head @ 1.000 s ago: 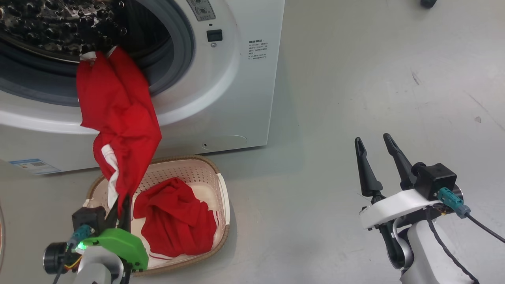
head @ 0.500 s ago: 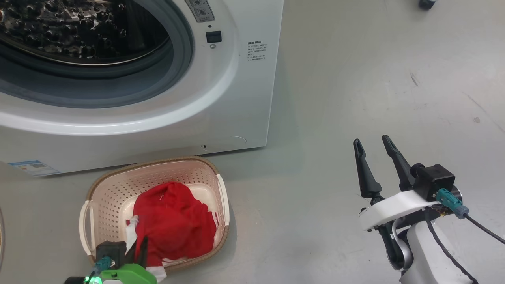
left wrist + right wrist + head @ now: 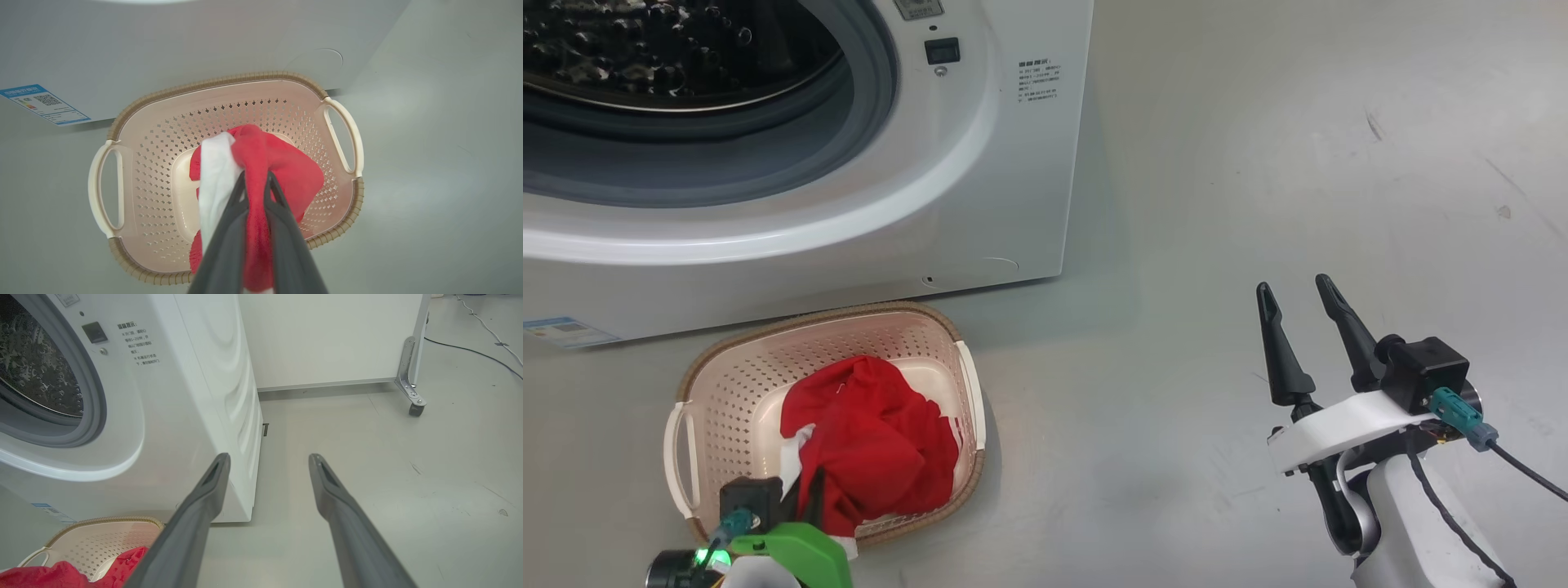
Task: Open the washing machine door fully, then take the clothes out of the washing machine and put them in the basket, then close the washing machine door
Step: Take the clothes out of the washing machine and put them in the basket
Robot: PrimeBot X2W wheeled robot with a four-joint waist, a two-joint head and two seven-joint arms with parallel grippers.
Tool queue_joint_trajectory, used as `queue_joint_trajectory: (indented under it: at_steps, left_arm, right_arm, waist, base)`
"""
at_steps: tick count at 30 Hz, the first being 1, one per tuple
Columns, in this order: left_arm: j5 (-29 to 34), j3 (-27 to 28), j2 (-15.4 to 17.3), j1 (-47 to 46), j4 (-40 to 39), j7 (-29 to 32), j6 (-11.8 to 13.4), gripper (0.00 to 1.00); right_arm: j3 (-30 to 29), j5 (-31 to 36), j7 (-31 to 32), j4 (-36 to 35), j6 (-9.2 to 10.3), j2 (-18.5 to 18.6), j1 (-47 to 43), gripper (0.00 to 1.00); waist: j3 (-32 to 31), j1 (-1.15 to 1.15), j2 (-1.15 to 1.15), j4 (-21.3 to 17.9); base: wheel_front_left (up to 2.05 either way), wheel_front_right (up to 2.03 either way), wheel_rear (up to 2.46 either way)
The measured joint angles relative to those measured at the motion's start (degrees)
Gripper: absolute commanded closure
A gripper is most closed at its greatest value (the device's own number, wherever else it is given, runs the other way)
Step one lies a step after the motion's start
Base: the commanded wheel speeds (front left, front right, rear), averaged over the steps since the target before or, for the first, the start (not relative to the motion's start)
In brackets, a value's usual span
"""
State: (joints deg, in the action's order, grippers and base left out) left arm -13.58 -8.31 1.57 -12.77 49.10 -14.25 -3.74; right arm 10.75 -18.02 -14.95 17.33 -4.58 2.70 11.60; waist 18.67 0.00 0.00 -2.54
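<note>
The washing machine (image 3: 980, 188) stands with its opening uncovered and the steel drum (image 3: 645, 49) showing; its door is out of view. On the floor in front sits the cream basket (image 3: 849, 314) with the red clothes (image 3: 874, 441) heaped inside. My left gripper (image 3: 805, 490) hangs over the basket's near edge. In the left wrist view my left gripper (image 3: 255, 177) is shut on a fold of the red and white clothes (image 3: 294, 171), above the basket (image 3: 229, 81). My right gripper (image 3: 1293, 286) stands open and empty over bare floor to the right, and my right gripper (image 3: 269, 457) points past the machine's corner.
A blue label (image 3: 45, 104) is stuck low on the machine's front. Behind the machine stands a white panel on a caster (image 3: 412, 408), with a cable (image 3: 470, 351) on the floor beyond. Open grey floor (image 3: 1258, 163) lies to the right.
The red garment that hung from the drum opening has come out and down onto the pile in the basket, still held by my left gripper, which dropped lower. The camera shifted slightly. The right arm stayed put.
</note>
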Motion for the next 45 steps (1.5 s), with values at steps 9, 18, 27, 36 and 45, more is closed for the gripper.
queue_joint_trajectory:
  at_steps: [9,18,27,36,45]
  left_arm:
    - [0.0,0.7,0.0,-6.4,-1.5,0.0,1.0,1.00]
    - [0.1,1.4,0.9,-10.3,-2.3,0.0,1.4,1.00]
    - [0.6,1.4,0.9,-14.2,-2.2,0.0,1.0,1.00]
    - [0.6,2.4,1.1,-16.7,0.6,0.0,1.2,0.00]
    - [1.7,2.7,1.6,-17.0,3.7,0.0,2.9,0.00]
  right_arm:
    - [-0.1,0.1,0.0,-1.1,0.00,0.0,1.1,0.00]
    - [-0.7,0.1,0.0,-2.7,0.03,0.0,2.6,0.00]
    - [-1.5,0.9,0.0,-4.6,0.15,0.0,5.0,0.00]
    - [-1.6,0.9,0.0,-5.2,0.13,0.0,7.1,0.00]
    - [-2.7,0.9,0.0,-4.5,0.13,0.0,7.2,0.00]
  waist:
    - [4.1,0.00,0.00,-1.0]
    - [9.2,0.00,0.00,-2.3]
    - [15.8,0.00,0.00,-3.0]
    - [20.7,0.00,0.00,-3.0]
    - [20.6,0.00,0.00,-2.4]
  base:
    - [0.00,0.00,0.00]
    - [0.00,0.00,0.00]
    - [0.00,0.00,0.00]
    - [0.00,0.00,0.00]
    - [0.00,0.00,0.00]
